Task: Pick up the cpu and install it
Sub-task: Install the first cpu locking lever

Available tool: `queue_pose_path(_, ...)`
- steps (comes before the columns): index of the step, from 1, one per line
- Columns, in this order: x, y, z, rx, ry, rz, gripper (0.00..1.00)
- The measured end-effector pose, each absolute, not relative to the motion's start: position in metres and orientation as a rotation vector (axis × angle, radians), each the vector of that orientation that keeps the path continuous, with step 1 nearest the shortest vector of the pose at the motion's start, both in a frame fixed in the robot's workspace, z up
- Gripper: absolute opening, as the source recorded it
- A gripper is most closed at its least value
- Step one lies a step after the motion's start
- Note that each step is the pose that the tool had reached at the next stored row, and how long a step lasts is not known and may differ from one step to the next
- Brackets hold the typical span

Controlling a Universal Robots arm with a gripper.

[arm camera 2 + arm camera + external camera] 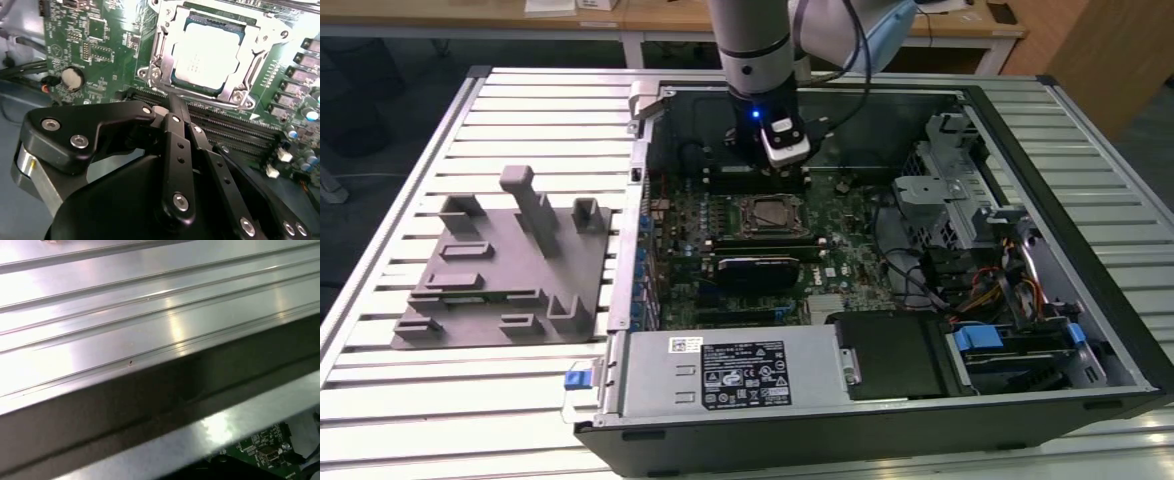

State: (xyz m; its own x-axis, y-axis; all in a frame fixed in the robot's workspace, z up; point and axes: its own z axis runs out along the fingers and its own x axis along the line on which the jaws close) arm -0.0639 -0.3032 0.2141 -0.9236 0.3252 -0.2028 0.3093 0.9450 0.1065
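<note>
So, quick rundown of where things stand:

cpu (209, 52): already lying in the socket on the motherboard, pale metal top facing up. In the second wrist view it looks flat and square in the frame, as far as I can tell.

socket frame (240, 95): the metal bracket runs around the chip. Can't say for sure if it's latched down.

hand (172, 112): sits just above the board, right beside the socket edge, over the RAM slots. Fingers look pressed together with nothing between them, so it's closed and empty. In the exterior view the hand (774, 160) hangs inside the case just behind the socket.

motherboard (100, 45): green board, coin battery (73, 78) off to one side, well apart from the chip.

PC case (1067, 290): lying open on the slatted metal surface (400, 400), with the power supply (720, 372) at the near edge.

grey tray (500, 265): on the surface at the exterior view's left, upright posts, no chip visible on it.

first wrist view: mostly the surface slats and the case wall (150, 400), with a corner of green board.

progress: my read is that pick and place are done, since the chip's in the socket and the hand isn't holding it. Whether the retention lever is locked is the open question.
</note>
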Motion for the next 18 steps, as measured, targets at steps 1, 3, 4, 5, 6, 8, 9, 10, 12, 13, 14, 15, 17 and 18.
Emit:
queue_pose_path(1,-0.0639,-0.3032,0.2168,0.476,2.881,0.107,0.11)
queue_pose_path(3,-0.0639,-0.3032,0.2207,0.476,2.881,0.107,0.11)
queue_pose_path(4,-0.0639,-0.3032,0.2218,0.476,2.881,0.107,0.11)
queue_pose_path(5,-0.0639,-0.3032,0.2221,0.476,2.881,0.107,0.11)
queue_pose_path(6,-0.0639,-0.3032,0.2221,0.476,2.881,0.107,0.11)
queue_pose_path(8,-0.0639,-0.3032,0.2221,0.476,2.881,0.107,0.11)
queue_pose_path(9,-0.0639,-0.3032,0.2221,0.476,2.881,0.107,0.11)
queue_pose_path(10,-0.0637,-0.3032,0.2221,0.476,2.883,0.107,0.11)
queue_pose_path(12,-0.0626,-0.3032,0.2219,0.480,2.902,0.102,0.11)
queue_pose_path(13,-0.0617,-0.3033,0.2218,0.483,2.918,0.099,0.11)
queue_pose_path(14,-0.0605,-0.3034,0.2217,0.486,2.935,0.095,0.11)
queue_pose_path(15,-0.0594,-0.3037,0.2216,0.489,2.952,0.091,0.11)
queue_pose_path(17,-0.0575,-0.3048,0.2215,0.495,2.981,0.084,0.11)
queue_pose_path(18,-0.0566,-0.3064,0.2216,0.497,2.991,0.082,0.11)
